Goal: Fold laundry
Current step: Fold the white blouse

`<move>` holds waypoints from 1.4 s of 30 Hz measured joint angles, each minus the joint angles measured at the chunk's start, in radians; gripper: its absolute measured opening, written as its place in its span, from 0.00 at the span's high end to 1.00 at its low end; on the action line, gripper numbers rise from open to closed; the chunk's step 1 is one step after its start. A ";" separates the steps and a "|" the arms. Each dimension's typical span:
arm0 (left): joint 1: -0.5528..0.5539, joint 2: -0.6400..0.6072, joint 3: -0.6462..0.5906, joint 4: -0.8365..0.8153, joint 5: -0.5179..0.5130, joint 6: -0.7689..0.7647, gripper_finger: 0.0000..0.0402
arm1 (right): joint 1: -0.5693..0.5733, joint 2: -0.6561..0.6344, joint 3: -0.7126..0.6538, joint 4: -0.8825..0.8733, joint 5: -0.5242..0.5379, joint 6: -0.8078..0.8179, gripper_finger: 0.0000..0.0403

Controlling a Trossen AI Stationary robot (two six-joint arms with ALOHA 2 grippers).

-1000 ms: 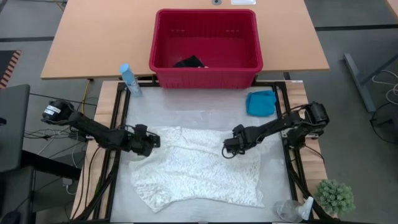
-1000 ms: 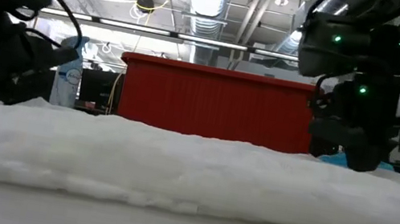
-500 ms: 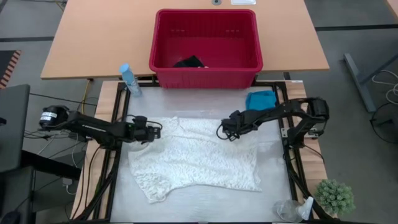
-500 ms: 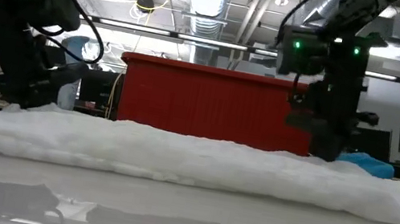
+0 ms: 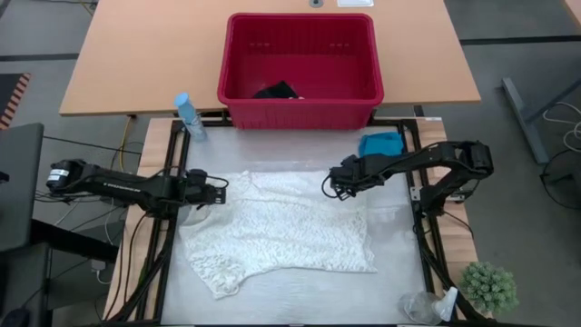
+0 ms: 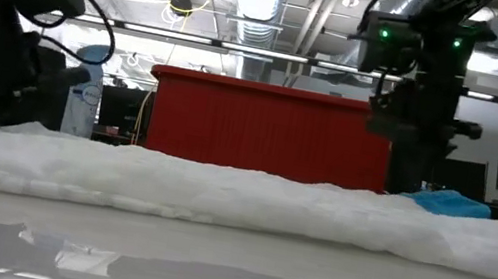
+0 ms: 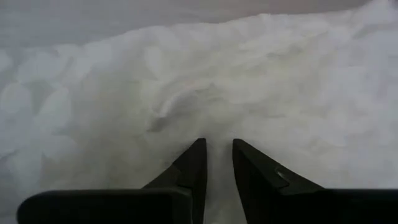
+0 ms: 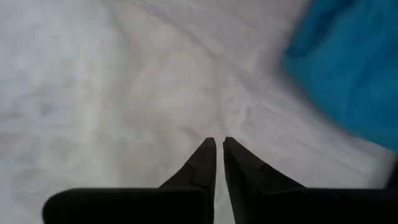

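The cream-white lacy cloth (image 5: 281, 232) lies spread over the middle of the table, and fills the low view as a low white ridge (image 6: 239, 199). My left gripper (image 5: 221, 192) (image 7: 217, 152) is shut on its far-left part. My right gripper (image 5: 331, 188) (image 8: 219, 146) hangs over its far-right part. The turquoise garment (image 5: 381, 148) (image 8: 348, 68) rests flat on the table's far-right corner, just beyond my right gripper. The dark garment (image 5: 277, 91) lies on the floor of the red basket (image 5: 300, 109). My left gripper pinches the cream cloth near its far-left edge (image 7: 186, 118) between both fingers, reaching almost level from the table's left. The cloth bunches up ahead of the fingertips and stays low on the table. One layer or several, I cannot tell. My right gripper hangs above the cream cloth near its far-right edge (image 8: 186, 124) with nothing between its two fingers, slanting down from the table's right. The cloth under it lies on the table. Whether it has one layer or several does not show.
The red basket (image 6: 271, 128) stands at the far edge, behind the cloth. A blue spray bottle (image 5: 189, 115) stands at the far-left corner. A glass (image 5: 418, 307) and a small plant (image 5: 488, 286) sit at the near-right corner. Bare table shows along the near edge (image 5: 290, 309).
Both grippers have moved toward the far edge, only the left still shut on the cloth. The whole cream cloth has slid along the table toward the basket, its far edge leading. The left arm has stretched out flatter, and the right gripper now sits close to the turquoise garment.
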 joint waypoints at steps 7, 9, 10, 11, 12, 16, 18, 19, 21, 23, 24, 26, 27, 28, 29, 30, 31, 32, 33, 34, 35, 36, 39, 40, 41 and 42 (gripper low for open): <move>-0.001 -0.036 0.002 0.097 0.004 0.091 0.84 | -0.004 0.007 0.000 0.120 0.001 -0.004 0.86; -0.001 -0.040 0.002 0.105 0.011 0.094 0.84 | -0.024 0.013 0.000 0.122 0.000 -0.015 0.86; -0.001 -0.041 0.002 0.117 0.011 0.095 0.84 | -0.033 0.022 0.000 0.129 0.000 -0.020 0.86; -0.001 -0.040 0.003 0.128 0.010 0.095 0.84 | -0.043 0.027 0.000 0.131 0.000 -0.021 0.86; -0.001 -0.040 0.003 0.136 0.009 0.096 0.84 | -0.054 0.030 0.000 0.128 0.000 -0.024 0.86; -0.001 -0.020 0.003 0.162 -0.027 0.109 0.84 | -0.074 0.046 -0.007 0.169 -0.024 -0.049 0.86; -0.001 0.006 0.004 0.168 -0.035 0.106 0.84 | -0.074 0.063 -0.008 0.177 -0.033 -0.052 0.86; -0.001 0.020 0.004 0.169 -0.035 0.106 0.84 | -0.074 0.070 -0.008 0.176 -0.032 -0.053 0.86; -0.001 0.053 0.004 0.169 -0.025 0.115 0.84 | -0.077 0.086 -0.008 0.172 -0.034 -0.056 0.86; -0.001 0.088 0.004 0.169 -0.011 0.124 0.84 | -0.084 0.100 -0.008 0.169 -0.033 -0.056 0.86; -0.001 0.109 0.004 0.167 -0.007 0.130 0.84 | -0.088 0.110 -0.008 0.166 -0.030 -0.056 0.86; -0.001 0.153 0.005 0.171 -0.007 0.130 0.84 | -0.099 0.127 -0.008 0.156 -0.028 -0.056 0.86; -0.002 0.175 0.006 0.171 -0.007 0.130 0.84 | -0.106 0.134 -0.008 0.154 -0.027 -0.056 0.86; -0.002 0.198 0.006 0.172 -0.008 0.130 0.84 | -0.113 0.140 -0.008 0.154 -0.025 -0.055 0.86; -0.002 0.222 0.007 0.175 -0.012 0.130 0.84 | -0.122 0.142 -0.008 0.151 -0.025 -0.054 0.86; -0.002 0.242 0.010 0.180 -0.017 0.131 0.84 | -0.129 0.143 -0.008 0.150 -0.025 -0.050 0.86; -0.002 0.261 0.011 0.182 -0.018 0.131 0.84 | -0.133 0.143 -0.008 0.150 -0.025 -0.048 0.86; -0.002 0.278 0.012 0.187 -0.022 0.131 0.84 | -0.137 0.141 -0.008 0.149 -0.022 -0.048 0.86; -0.002 0.291 0.013 0.191 -0.028 0.132 0.84 | -0.141 0.136 -0.008 0.143 -0.018 -0.047 0.86; -0.002 0.300 0.013 0.194 -0.030 0.134 0.84 | -0.146 0.134 -0.008 0.135 -0.008 -0.039 0.86; -0.002 0.305 0.013 0.196 -0.032 0.139 0.84 | -0.150 0.132 -0.006 0.118 0.001 -0.027 0.86; -0.002 0.307 0.013 0.196 -0.033 0.147 0.84 | -0.156 0.132 -0.003 0.101 0.006 -0.022 0.86; -0.002 0.306 0.013 0.193 -0.033 0.164 0.84 | -0.169 0.132 0.011 0.073 0.006 -0.028 0.86; -0.002 0.306 0.013 0.192 -0.033 0.167 0.84 | -0.168 0.131 0.012 0.065 0.012 -0.029 0.86; -0.002 0.306 0.013 0.192 -0.032 0.170 0.84 | -0.168 0.131 0.012 0.052 0.021 -0.028 0.86; -0.002 0.306 0.013 0.192 -0.030 0.171 0.84 | -0.167 0.131 0.012 0.040 0.025 -0.028 0.86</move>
